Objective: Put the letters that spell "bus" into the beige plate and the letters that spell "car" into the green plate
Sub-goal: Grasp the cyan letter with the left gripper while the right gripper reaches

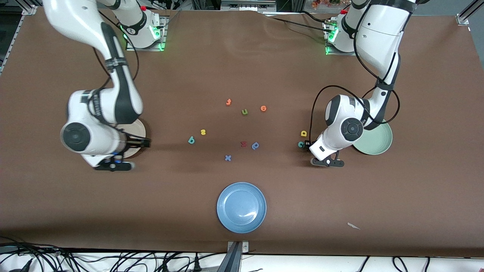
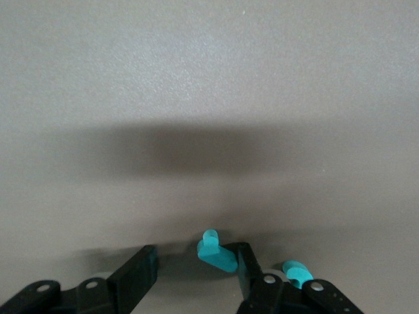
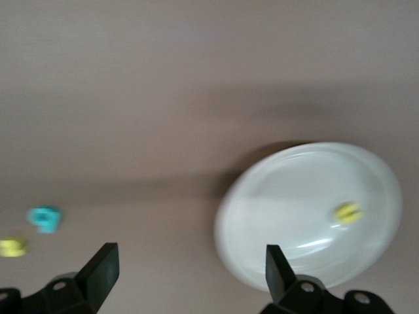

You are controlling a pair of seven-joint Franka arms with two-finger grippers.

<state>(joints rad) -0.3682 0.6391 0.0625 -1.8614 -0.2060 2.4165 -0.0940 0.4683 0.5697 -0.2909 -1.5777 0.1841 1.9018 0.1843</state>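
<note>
Left gripper [image 2: 190, 278] sits low on the surface beside the green plate [image 1: 378, 145], jaws parted around a teal letter [image 2: 216, 255] (probably the "r"), pressed to one finger, not yet pinched. Centre it before closing; a second teal piece [image 2: 296, 269] lies just outside the jaws, likely the "c" [image 1: 301, 144], so lift straight up. Yellow "D" [image 1: 304, 133] is just beside.

Right gripper [image 3: 186, 268] hangs over the beige plate [image 3: 281, 196], jaws wide and empty; one yellow letter [image 3: 347, 212] is in the plate. Teal "b" [image 1: 191, 140] and a yellow letter [image 1: 203, 132] are toward mid-surface, with open room around them.
</note>
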